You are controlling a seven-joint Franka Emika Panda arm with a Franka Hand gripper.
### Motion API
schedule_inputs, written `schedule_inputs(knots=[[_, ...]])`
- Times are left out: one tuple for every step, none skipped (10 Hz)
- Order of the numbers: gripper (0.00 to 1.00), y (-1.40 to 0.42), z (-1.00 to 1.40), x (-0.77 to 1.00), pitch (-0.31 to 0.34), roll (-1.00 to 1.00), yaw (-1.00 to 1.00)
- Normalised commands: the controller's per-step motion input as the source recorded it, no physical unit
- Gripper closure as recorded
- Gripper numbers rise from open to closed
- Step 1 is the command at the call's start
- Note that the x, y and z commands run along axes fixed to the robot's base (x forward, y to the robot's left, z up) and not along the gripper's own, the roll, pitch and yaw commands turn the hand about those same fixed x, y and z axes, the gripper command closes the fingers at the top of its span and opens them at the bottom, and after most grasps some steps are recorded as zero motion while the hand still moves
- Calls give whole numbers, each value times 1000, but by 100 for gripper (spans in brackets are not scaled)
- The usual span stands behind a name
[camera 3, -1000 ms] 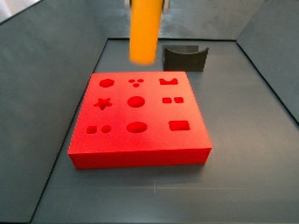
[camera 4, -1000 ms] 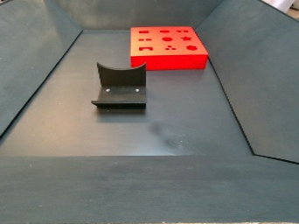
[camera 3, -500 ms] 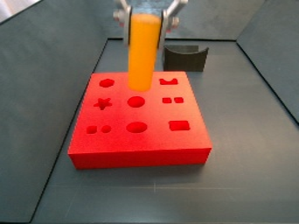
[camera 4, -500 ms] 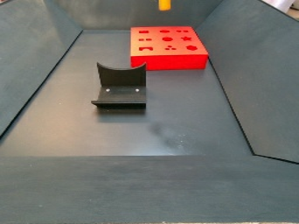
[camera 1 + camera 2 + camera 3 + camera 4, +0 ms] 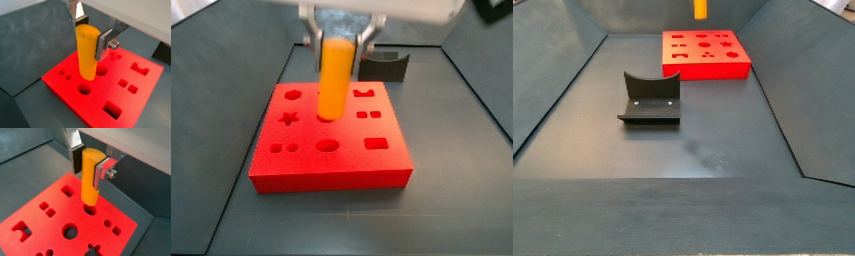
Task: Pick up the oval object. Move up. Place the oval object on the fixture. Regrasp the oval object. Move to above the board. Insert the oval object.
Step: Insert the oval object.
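Observation:
My gripper [image 5: 337, 38] is shut on the oval object [image 5: 333, 80], a yellow-orange peg that hangs upright from the fingers. It grips the peg's upper end, as both wrist views show [image 5: 91, 36] [image 5: 90, 162]. The peg's [image 5: 87, 55] [image 5: 90, 180] lower end is well above the red board [image 5: 352, 165]. The board also shows in both wrist views [image 5: 150, 85] [image 5: 40, 223] and in a side view [image 5: 740, 68]. There only the peg's tip [image 5: 700, 8] shows at the upper edge. The dark fixture [image 5: 382, 67] [image 5: 649, 98] stands empty.
The board and the fixture stand on a dark grey floor inside a bin with sloping grey walls [image 5: 547, 90]. The fixture is behind the board in a side view [image 5: 382, 67], close to the back wall.
The gripper has come down into view with the peg. The peg's lower end dropped from the board's far edge level to the level of its middle cutouts in a side view, still well above the board.

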Motion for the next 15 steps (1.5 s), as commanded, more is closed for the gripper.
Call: schedule_inputs(knots=[[100,-34,-629,-109,-77,0,0],[100,0,-197,0,-26,-51,0],[100,0,-34,-6,-40,-11,0],[100,0,-231,-109,-63,0,0],[100,0,-457,-160,-114,0,0],[100,0,-463,-123,-84,0,37],[100,0,-94,-17,-37,-17,6],[100,0,-86,-63,-77,-27,3],[100,0,-143,0,-70,-49,0],[100,0,-203,-6,-76,-47,0],[100,0,-189,0,-73,-37,3],[100,0,-140,0,-63,-27,0],[100,-54,-106,0,-37,0,3],[100,-71,-86,0,-29,0,9],[100,-97,-51,0,-6,0,34]])
